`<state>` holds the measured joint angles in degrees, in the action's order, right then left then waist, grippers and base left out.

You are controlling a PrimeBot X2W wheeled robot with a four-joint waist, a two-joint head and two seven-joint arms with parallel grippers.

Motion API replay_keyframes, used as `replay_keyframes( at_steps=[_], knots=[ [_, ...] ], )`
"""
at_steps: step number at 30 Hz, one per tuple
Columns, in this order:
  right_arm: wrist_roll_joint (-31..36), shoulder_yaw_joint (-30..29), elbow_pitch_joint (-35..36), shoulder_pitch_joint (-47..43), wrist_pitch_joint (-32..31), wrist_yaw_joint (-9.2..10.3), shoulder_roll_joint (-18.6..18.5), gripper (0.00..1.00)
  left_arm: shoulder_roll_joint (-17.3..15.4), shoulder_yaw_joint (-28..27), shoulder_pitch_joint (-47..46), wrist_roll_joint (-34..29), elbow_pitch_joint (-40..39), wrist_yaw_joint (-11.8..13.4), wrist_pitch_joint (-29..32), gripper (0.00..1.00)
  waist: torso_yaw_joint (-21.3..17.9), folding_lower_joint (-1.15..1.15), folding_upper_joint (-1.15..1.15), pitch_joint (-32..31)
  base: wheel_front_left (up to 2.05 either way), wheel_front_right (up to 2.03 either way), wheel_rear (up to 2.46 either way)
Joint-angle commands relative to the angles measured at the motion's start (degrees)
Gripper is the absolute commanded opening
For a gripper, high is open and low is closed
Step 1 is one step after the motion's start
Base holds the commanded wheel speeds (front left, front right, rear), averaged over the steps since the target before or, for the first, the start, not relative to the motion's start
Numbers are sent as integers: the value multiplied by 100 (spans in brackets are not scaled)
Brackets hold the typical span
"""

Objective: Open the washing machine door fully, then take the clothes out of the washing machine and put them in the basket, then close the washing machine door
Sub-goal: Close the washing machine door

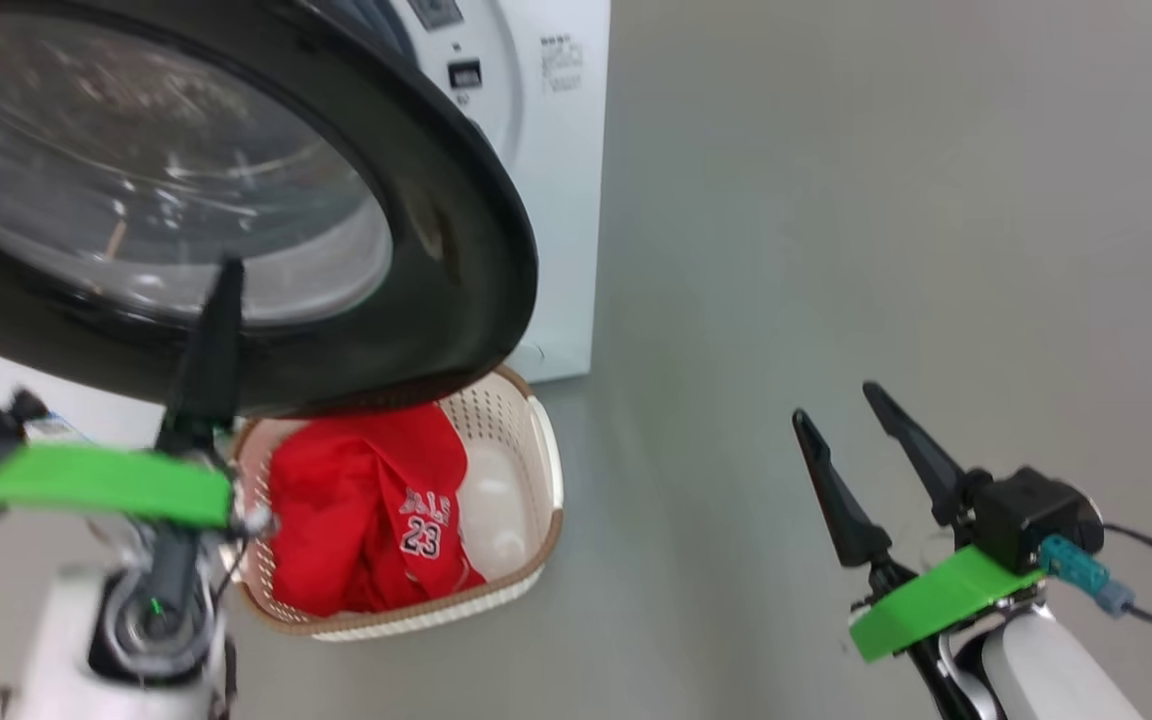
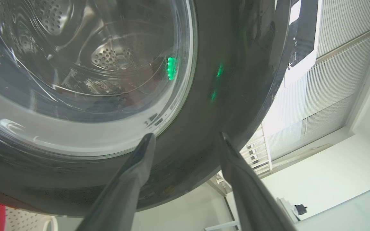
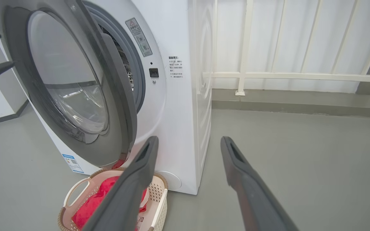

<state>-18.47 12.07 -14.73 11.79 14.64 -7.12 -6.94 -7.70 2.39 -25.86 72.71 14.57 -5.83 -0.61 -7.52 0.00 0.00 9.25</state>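
Door (image 1: 456, 250) of washing machine (image 1: 556, 150) ajar, clothes (image 1: 366, 500) in basket (image 1: 548, 470): closing step, by my reading.
Head view: left claw (image 1: 221, 300) upright against the door's black rim; right claw (image 1: 836, 402) spread, over floor. Left wrist view: fingers apart, tips at the rim; push flat, steadily. Right wrist view: door stands above the basket.

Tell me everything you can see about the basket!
The basket is small, cream plastic, rectangular with rounded corners. Its sides are full of little holes, and it has a brown woven-look rim and white loop handles. It stands upright on the grey floor before the machine, partly under the open door. Red clothes lie in it, one showing a white 23. A bare patch of bottom shows beside them.
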Motion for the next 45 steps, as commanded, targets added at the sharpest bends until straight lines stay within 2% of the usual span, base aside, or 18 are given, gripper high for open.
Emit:
replay_keyframes(
  at_steps=[1,8,13,19,22,26,33,45],
  knots=[
    [-76,126,111,-54,36,-36,-32,100,-249,-81,96,-240,-201,-79,-138,100,147,0,0,-276,0,0,0],
    [3,13,111,-166,36,-36,-65,100,-716,236,908,-1592,-330,-147,-1172,100,270,0,0,-575,0,0,0],
    [62,-126,156,-285,36,-36,-46,100,-839,120,1385,-2570,-425,-135,-1419,100,351,0,0,-726,0,0,0],
    [110,-292,225,-437,36,-36,-3,100,-429,-710,1957,-3928,-1021,-70,-1436,100,406,0,0,-833,0,0,0],
    [171,-360,285,-484,36,-36,-2,100,-298,-897,2310,-4823,-1256,-89,-1437,100,410,0,0,-867,0,0,0],
    [226,-418,348,-549,36,-36,2,100,-56,-1022,2644,-5533,-1300,-112,-1438,100,412,0,0,-932,0,0,0],
    [280,-498,499,-672,36,-36,26,100,227,-1166,2841,-5941,-1228,-145,-1438,100,417,0,0,-1047,0,0,0],
    [279,-560,561,-753,36,-36,69,100,328,-1215,2880,-6020,-1156,-164,-1438,100,405,0,0,-1088,0,0,0]
  ],
)
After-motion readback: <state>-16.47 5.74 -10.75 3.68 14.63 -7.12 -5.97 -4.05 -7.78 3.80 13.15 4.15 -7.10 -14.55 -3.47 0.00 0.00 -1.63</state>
